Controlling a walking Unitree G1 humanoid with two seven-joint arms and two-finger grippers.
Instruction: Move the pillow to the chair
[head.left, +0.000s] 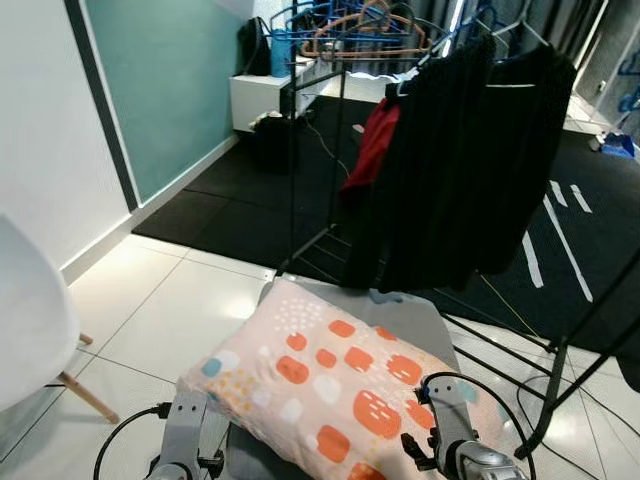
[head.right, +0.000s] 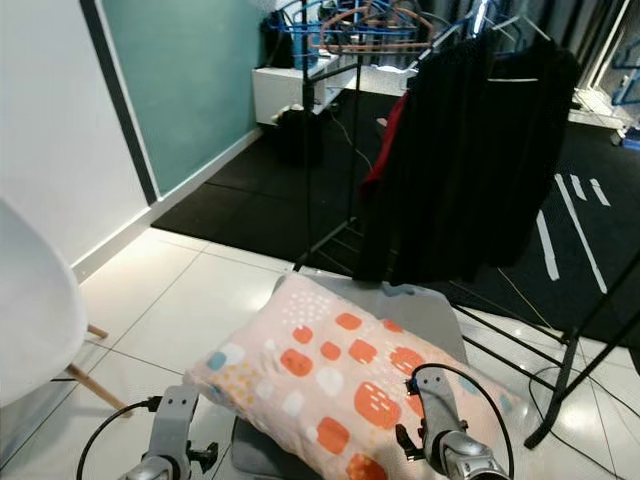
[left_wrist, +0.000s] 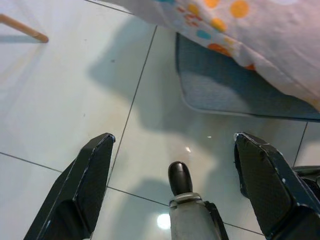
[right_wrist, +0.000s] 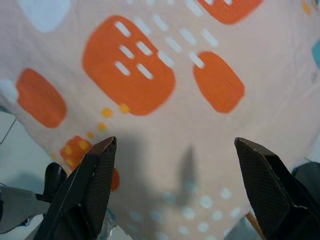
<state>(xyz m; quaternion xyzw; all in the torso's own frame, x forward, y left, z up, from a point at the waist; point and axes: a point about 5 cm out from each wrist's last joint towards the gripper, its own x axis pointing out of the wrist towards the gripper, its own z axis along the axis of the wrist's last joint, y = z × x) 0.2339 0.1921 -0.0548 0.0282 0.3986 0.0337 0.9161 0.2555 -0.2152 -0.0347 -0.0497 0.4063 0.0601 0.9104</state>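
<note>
Pillow (head.left: 335, 385), pale pink with orange and white blotches, lies on a grey mat (head.left: 405, 318) on the white tiled floor (head.left: 170, 310); we take the pillow as our landmark. Beyond it stands a black clothes rack (head.left: 300, 150) hung with dark garments (head.left: 470, 160) and a red one (head.left: 373, 145). Well apart from the pillow, at its left, we see the white seat of the chair (head.left: 30, 325) and one of its wooden legs (head.left: 88, 397). Our left end effector (left_wrist: 175, 185) hovers over bare tiles just beside the pillow's near left corner, fingers (left_wrist: 82, 192) spread wide and holding nothing. Our right end effector (right_wrist: 175, 192) hangs directly above the pillow's patterned cover, its fingers (right_wrist: 87, 187) likewise spread wide; whether they touch the fabric we cannot tell.
</note>
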